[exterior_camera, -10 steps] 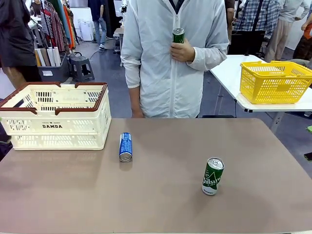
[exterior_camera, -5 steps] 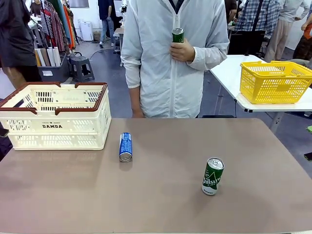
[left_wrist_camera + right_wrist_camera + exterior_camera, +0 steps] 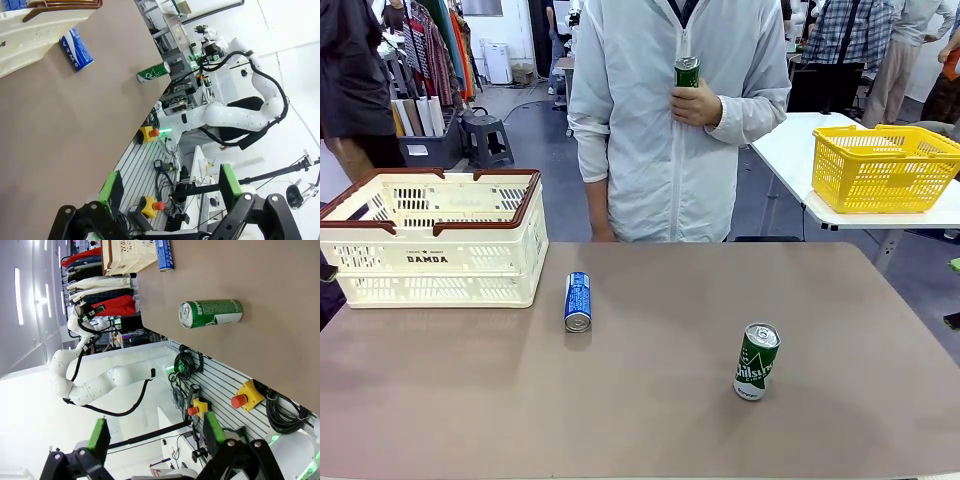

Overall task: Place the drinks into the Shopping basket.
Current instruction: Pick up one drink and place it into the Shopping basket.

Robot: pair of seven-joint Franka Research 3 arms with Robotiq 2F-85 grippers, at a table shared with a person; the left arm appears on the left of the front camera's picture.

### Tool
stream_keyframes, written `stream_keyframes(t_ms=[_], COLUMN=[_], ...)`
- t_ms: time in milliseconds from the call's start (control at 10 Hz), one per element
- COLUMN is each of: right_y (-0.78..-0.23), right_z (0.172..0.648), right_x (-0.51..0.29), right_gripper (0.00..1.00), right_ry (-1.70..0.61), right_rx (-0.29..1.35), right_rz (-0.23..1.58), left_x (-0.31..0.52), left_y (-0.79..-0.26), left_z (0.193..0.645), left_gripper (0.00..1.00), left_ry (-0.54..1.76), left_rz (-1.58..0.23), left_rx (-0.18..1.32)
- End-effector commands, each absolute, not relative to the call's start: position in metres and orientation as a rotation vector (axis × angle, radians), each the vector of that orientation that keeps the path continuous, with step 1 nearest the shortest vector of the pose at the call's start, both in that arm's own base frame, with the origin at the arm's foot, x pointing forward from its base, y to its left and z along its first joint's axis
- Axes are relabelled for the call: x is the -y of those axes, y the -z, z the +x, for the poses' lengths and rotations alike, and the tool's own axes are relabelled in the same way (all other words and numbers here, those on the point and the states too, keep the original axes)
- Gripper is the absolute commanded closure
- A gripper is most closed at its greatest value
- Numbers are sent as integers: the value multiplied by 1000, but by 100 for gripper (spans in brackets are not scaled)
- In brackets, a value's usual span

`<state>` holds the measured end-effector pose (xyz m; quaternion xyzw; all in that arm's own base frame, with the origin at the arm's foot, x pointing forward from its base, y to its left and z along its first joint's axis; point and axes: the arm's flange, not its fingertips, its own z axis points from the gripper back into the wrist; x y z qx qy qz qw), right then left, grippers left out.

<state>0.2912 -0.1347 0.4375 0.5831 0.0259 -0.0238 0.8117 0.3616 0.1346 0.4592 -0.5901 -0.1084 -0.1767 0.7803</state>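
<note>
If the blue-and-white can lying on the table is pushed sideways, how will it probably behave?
The blue-and-white metal can lies on its side, so a sideways push would probably roll it. Its smooth round wall may be slippery to grasp. Whether it is full cannot be told.

Front camera: fixed on the robot's side, raised, facing across the table (image 3: 650, 430) toward the person (image 3: 670, 120) at the far edge, at moderate range. Both wrist cameras sit at the table's left and right sides, rolled sideways, the left well back, the right close to the green can (image 3: 210, 313). All three views share the green can, blue can (image 3: 578, 301) and Shopping basket (image 3: 430, 240)
</note>
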Motion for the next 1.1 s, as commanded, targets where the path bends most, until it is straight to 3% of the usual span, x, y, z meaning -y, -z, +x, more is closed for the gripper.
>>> stream_keyframes(t_ms=[0,300,500,800,1000], right_y=[-443,-443,-443,-443,-443], right_z=[291,291,291,291,291], right_x=[135,135,135,135,135], right_gripper=[0,0,0,0,0], right_ry=[55,55,55,55,55], right_rx=[-62,-62,-62,-62,-62], right_rz=[1242,1242,1242,1242,1242], left_x=[-106,37,130,255,301], left_y=[-483,-555,-573,-560,-521], left_z=[359,356,379,432,476], left_gripper=[0,0,0,0,0], left_ry=[211,271,297,367,396], left_rz=[-1232,-843,-614,-333,-127], left_rx=[184,124,123,123,114])
